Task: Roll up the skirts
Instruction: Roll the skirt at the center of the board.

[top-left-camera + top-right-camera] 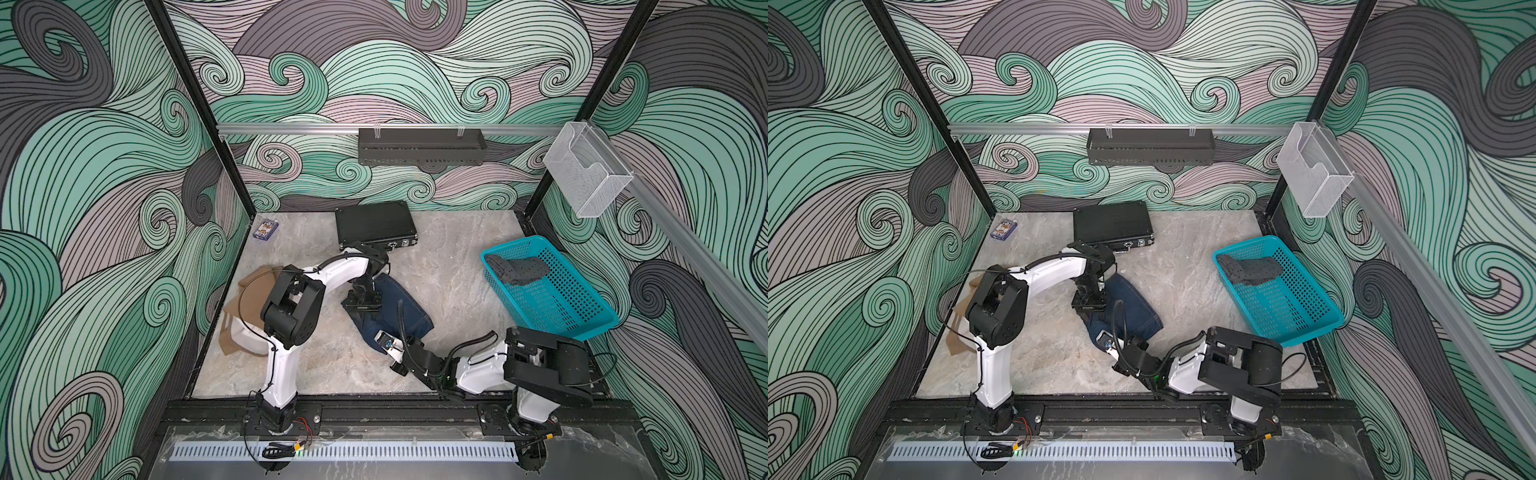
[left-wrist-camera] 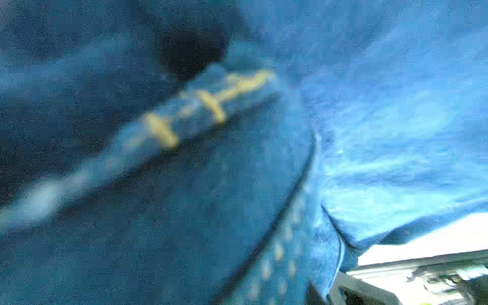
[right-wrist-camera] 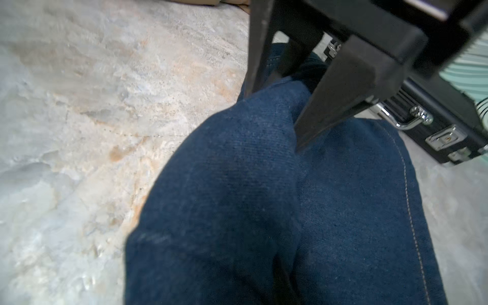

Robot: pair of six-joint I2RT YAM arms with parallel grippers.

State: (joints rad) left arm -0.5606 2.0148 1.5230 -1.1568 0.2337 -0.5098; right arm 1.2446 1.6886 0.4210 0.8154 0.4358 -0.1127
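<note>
The dark blue denim skirt [image 1: 405, 309] lies partly rolled mid-table. My left gripper [image 1: 365, 306] points down onto its far end; in the right wrist view its black fingers [image 3: 332, 105] stand apart astride a denim fold, so it is open. My right gripper [image 1: 382, 338] is at the near end, its jaws buried in bunched denim [image 3: 237, 198] and pinching it. The left wrist view is filled with blurred denim [image 2: 211, 198]. A tan-brown skirt [image 1: 249, 299] lies crumpled at the left, partly under the left arm. The grey dotted skirt [image 1: 517, 270] sits rolled in the teal basket [image 1: 524, 242].
A black hard case [image 1: 376, 224] lies at the back, close behind the left wrist. A small card box [image 1: 266, 229] sits in the back-left corner. A black rack [image 1: 422, 146] and a clear bin [image 1: 586, 174] hang on the walls.
</note>
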